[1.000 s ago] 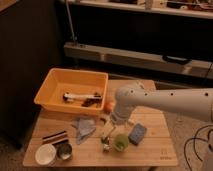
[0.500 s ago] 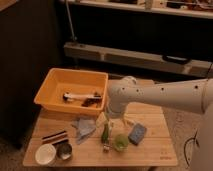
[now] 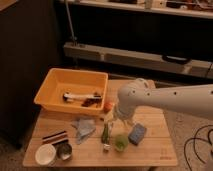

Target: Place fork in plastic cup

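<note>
**Narrow target, crowded landing**

The plastic cup (image 3: 121,141) is small, light and hemmed in: the green vegetable (image 3: 105,133) lies just at its 9 o'clock and the blue sponge (image 3: 137,134) just at its 2 o'clock. If the fork comes down off-centre, it would likely catch the rim and tip or skate the cup along the wooden table (image 3: 155,150). If it is let go while tilted, its weight could topple the tumbler. A drift toward 9 o'clock would put it on the vegetable instead.

The arm (image 3: 170,100) reaches in from 3 o'clock. Its bulky white wrist bends downward near the table's middle, which places the gripper (image 3: 118,124) just above the cup, at its 12 o'clock. A slim pale streak under the wrist looks like one of the gripper's own fingers (the wrist hides much of it). The gripper is open, not clamped on anything.
</note>
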`<state>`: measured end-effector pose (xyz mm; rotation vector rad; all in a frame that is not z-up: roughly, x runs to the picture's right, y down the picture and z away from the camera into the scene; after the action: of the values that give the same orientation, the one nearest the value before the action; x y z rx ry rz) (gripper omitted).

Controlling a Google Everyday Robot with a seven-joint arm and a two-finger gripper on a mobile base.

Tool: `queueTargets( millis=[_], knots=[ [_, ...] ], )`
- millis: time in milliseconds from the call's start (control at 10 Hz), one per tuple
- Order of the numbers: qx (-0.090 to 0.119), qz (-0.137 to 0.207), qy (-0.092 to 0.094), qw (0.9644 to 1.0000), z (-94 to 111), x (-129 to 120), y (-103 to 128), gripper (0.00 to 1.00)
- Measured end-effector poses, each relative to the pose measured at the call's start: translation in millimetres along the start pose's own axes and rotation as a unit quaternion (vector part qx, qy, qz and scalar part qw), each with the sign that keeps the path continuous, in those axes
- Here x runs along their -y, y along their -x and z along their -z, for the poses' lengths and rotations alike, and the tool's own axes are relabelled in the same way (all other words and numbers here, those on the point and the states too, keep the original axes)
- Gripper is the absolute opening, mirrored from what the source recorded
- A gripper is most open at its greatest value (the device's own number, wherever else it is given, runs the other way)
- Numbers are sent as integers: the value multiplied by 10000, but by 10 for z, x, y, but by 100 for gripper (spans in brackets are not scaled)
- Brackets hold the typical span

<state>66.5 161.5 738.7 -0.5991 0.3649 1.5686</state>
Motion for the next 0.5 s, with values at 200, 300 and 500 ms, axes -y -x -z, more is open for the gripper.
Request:
queueTargets(
  millis=[200, 300, 500],
  knots=[
    [114, -151, -43, 9998, 44, 12, 30, 80],
    [112, -129, -26, 9999, 39, 20, 40, 80],
    [100, -103, -10, 9999, 34, -7, 38, 80]
  ],
)
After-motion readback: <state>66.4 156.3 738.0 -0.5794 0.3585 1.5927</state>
